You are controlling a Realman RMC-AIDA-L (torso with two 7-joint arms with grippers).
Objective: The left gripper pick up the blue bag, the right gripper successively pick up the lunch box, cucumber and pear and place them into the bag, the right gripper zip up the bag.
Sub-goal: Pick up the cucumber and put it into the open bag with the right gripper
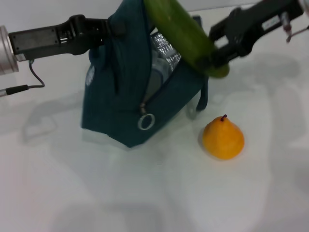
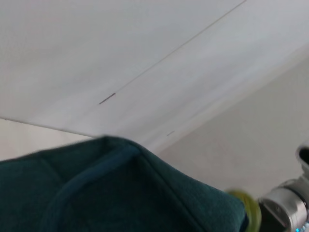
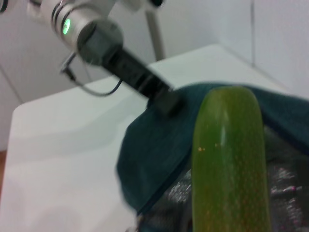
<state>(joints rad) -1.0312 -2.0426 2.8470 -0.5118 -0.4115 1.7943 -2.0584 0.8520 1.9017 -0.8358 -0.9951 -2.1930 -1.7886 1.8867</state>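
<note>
- Cucumber (image 1: 186,36) clamped at its lower end by the right gripper (image 1: 217,54), tilted above the open, foil-lined mouth of the blue bag (image 1: 120,96)
- left gripper (image 1: 113,31) pinches the bag's upper edge; pear (image 1: 223,138) sits on the table (image 1: 154,193) beside the bag

The head view looks down and forward from above, taking in most of the blue bag (image 1: 130,96) at the frame's upper left of centre. The left wrist view sits close against the bag's top fabric (image 2: 120,193) — facing wall beyond. The right wrist view looks along the cucumber (image 3: 229,159) — over the same bag.
</note>
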